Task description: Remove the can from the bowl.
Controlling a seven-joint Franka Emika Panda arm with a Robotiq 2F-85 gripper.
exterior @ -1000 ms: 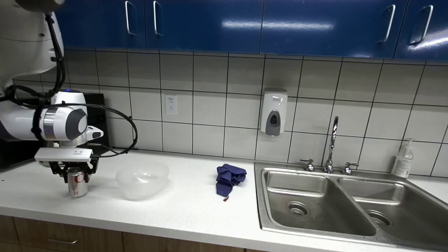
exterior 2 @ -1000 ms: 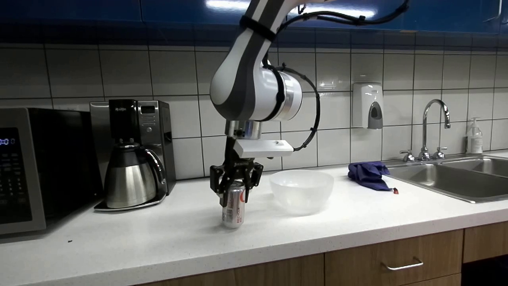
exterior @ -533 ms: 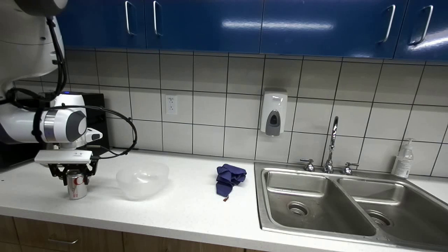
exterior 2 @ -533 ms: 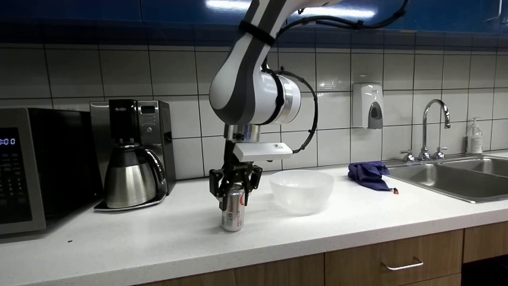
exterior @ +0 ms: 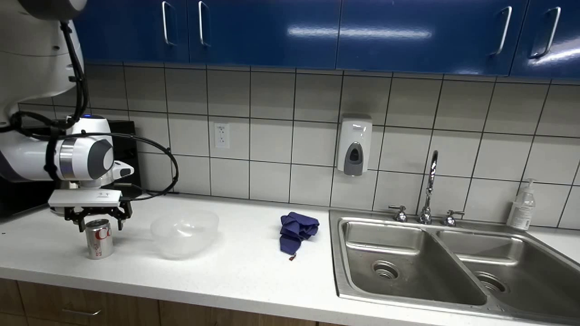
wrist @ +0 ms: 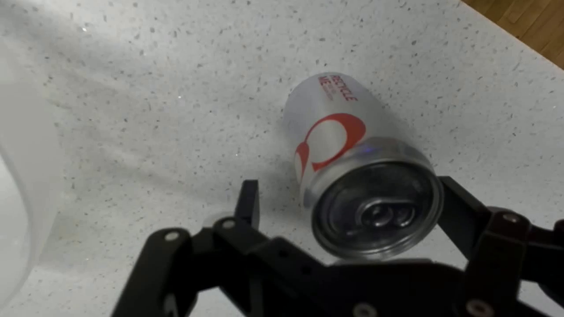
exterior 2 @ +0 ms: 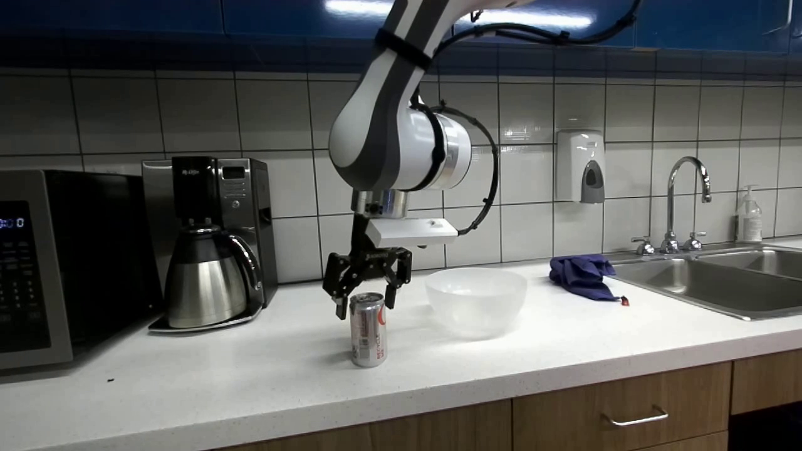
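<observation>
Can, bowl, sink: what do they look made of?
Can: metal, probably aluminium; glossy silver sheen, red print and a pull-tab lid.
Bowl: likely plastic, milky and translucent with small highlights; frosted glass can't be ruled out.
Sink: looks like stainless steel, satin grey with blurred bright bands inside.

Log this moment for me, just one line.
can: upright on counter, outside bowl | bowl: open side up, apart from can | gripper: open at can's top, not gripping | task: can out of bowl
</observation>
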